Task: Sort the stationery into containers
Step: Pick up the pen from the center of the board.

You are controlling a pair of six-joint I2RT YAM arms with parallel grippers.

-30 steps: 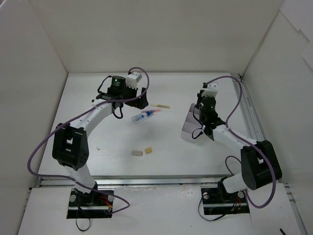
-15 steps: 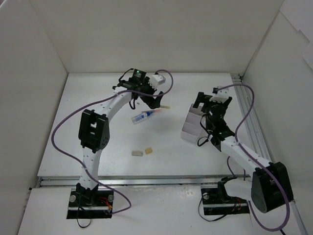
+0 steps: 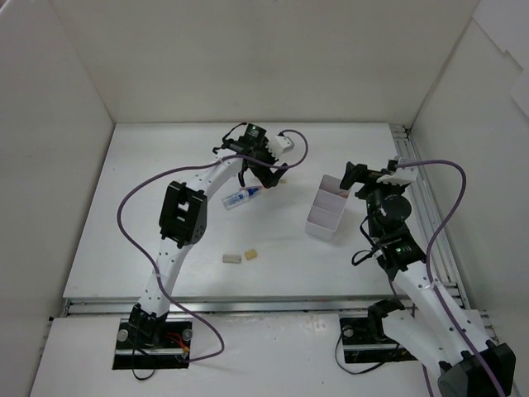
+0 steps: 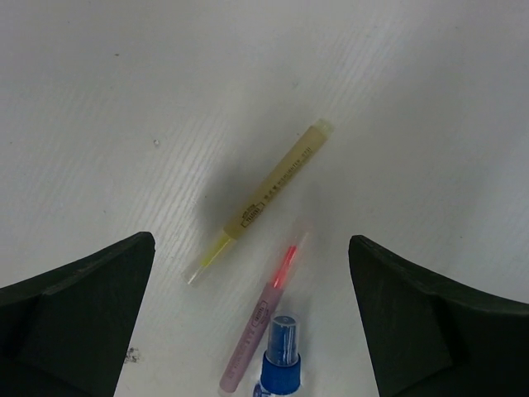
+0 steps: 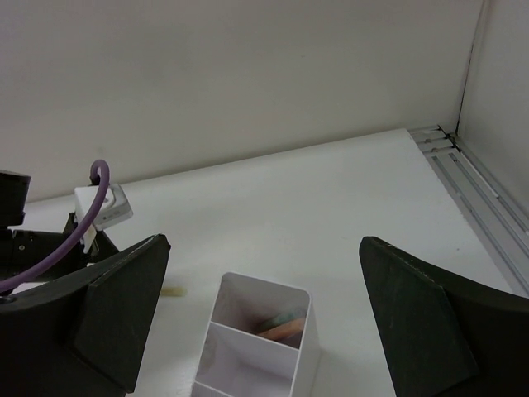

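From above, the left gripper (image 3: 277, 171) hangs over the far middle of the white table (image 3: 124, 207). Just beside it lies a clear stubby tube with a blue end (image 3: 242, 198), and two beige eraser blocks (image 3: 231, 258) lie nearer. The white rectangular plastic box with three compartments (image 3: 329, 212) stands right of centre, with the right gripper (image 3: 357, 178) by it. The left wrist view shows wide-apart, empty jaws framing a pale yellow plastic pen (image 4: 264, 198) lying diagonally, with a thin red pen (image 4: 263, 318) below it, apart. The yellow pen looks light, stiff and smooth, so it is likely to roll; pinching it mid-barrel, across its length, seems safest. The right wrist view shows jaws spread and empty above the box, whose far compartment holds something orange (image 5: 277, 324).
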